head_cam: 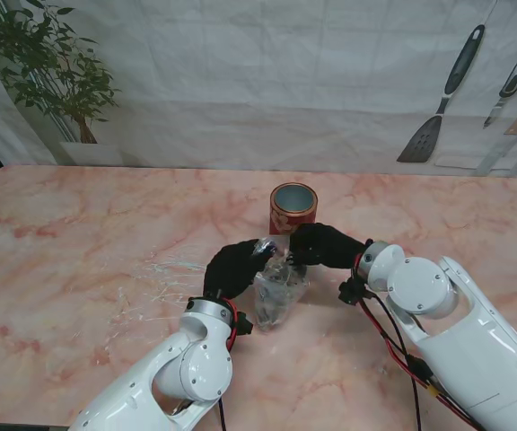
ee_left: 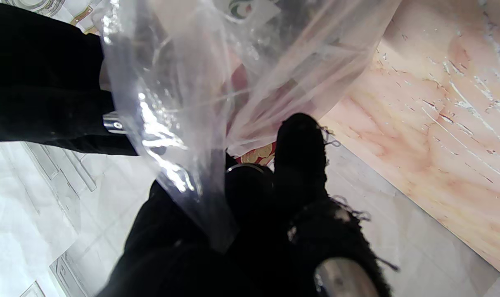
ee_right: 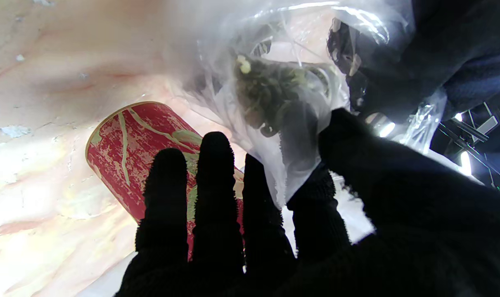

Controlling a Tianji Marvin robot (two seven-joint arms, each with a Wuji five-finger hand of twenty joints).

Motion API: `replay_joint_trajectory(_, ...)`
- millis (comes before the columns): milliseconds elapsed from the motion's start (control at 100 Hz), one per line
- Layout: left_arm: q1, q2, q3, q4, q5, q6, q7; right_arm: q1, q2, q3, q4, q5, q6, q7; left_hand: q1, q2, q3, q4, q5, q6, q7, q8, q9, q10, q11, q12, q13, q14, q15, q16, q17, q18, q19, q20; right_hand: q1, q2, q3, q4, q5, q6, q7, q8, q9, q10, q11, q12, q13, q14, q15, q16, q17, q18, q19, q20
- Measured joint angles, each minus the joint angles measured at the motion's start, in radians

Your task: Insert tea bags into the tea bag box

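A clear plastic bag (head_cam: pixel 278 285) holding dark green tea hangs between my two black-gloved hands, just nearer to me than the tea bag box (head_cam: pixel 293 208), a red and gold round tin standing upright with its top open. My left hand (head_cam: pixel 234 268) is shut on the bag's left upper edge; the film (ee_left: pixel 183 103) runs down between its fingers. My right hand (head_cam: pixel 323 245) pinches the bag's right upper edge between thumb and forefinger, its other fingers (ee_right: pixel 216 194) stretched out. The tea (ee_right: pixel 270 95) shows through the film beside the tin (ee_right: pixel 134 140).
A pink marble table (head_cam: pixel 79 242) with a scuffed patch (head_cam: pixel 164 278) to the left of my left hand. A potted plant (head_cam: pixel 56 72) stands at the far left, and kitchen utensils (head_cam: pixel 442 99) hang on the back wall at the right.
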Motion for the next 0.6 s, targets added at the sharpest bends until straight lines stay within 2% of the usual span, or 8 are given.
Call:
replay_joint_trajectory(110, -0.001, 0.001, 0.0, 0.0, 0.0, 0.0, -0.004, 0.01, 0.002, -0.007, -0.002, -0.01, 0.013, 0.017, 0.0, 0.0, 0.0, 0.0, 0.0, 0.0, 0.0, 0.0, 0.0, 0.0, 0.0, 0.0, 0.0, 0.0, 0.0, 0.0, 0.0, 0.0, 0.0, 0.0, 0.0, 0.0, -0.004, 0.0, -0.004, 0.0, 0.0, 0.0, 0.0, 0.0, 0.0, 0.0, 0.0, 0.0, 0.0, 0.0, 0.0, 0.0, 0.0, 0.0)
replay_joint_trajectory(270, -0.001, 0.003, -0.002, 0.0, 0.003, 0.0, -0.009, 0.039, 0.013, -0.024, 0.001, -0.015, 0.023, 0.088, 0.0, 0.0, 0.0, 0.0, 0.0, 0.0, 0.0, 0.0, 0.0, 0.0, 0.0, 0.0, 0.0, 0.0, 0.0, 0.0, 0.0, 0.0, 0.0, 0.0, 0.0, 0.033, -0.05, 0.0, -0.004, 0.0, 0.0, 0.0, 0.001, 0.0, 0.004, 0.0, 0.001, 0.0, 0.001, 0.0, 0.005, 0.0, 0.0, 0.0)
replay_joint_trajectory(440, -0.001, 0.005, -0.003, -0.002, 0.003, -0.002, -0.014, 0.069, 0.023, -0.045, 0.015, -0.013, 0.034, 0.132, 0.0, 0.0, 0.0, 0.0, 0.0, 0.0, 0.0, 0.0, 0.0, 0.0, 0.0, 0.0, 0.0, 0.0, 0.0, 0.0, 0.0, 0.0, 0.0, 0.0, 0.001, 0.034, -0.076, 0.0, -0.004, 0.0, -0.013, -0.048, 0.014, -0.003, 0.016, 0.002, 0.022, 0.0, 0.026, 0.014, 0.021, 0.0, 0.003, 0.004)
replay_joint_trajectory(560, 0.0, 0.006, -0.003, -0.003, 0.005, -0.003, -0.012, 0.087, 0.028, -0.048, 0.031, 0.024, 0.034, 0.173, 0.0, 0.0, 0.0, 0.0, 0.0, 0.0, 0.0, 0.0, 0.0, 0.0, 0.0, 0.0, 0.0, 0.0, 0.0, 0.0, 0.0, 0.0, 0.0, 0.0, 0.003, 0.034, -0.095, 0.0, -0.004, 0.0, -0.027, -0.081, 0.014, -0.003, 0.016, 0.004, 0.022, 0.0, 0.04, 0.026, 0.034, 0.0, 0.006, 0.01)
replay_joint_trajectory(600, 0.0, 0.006, -0.003, -0.004, 0.005, -0.003, -0.012, 0.092, 0.031, -0.052, 0.034, 0.024, 0.034, 0.181, 0.0, 0.0, 0.0, 0.0, 0.0, 0.0, 0.0, 0.0, 0.0, 0.0, 0.0, 0.0, 0.0, 0.0, 0.0, 0.0, 0.0, 0.0, 0.0, 0.0, 0.025, 0.034, -0.098, 0.0, -0.031, 0.003, -0.042, -0.099, 0.014, -0.004, 0.016, 0.004, 0.022, 0.0, 0.048, 0.027, 0.035, 0.0, 0.006, 0.014)
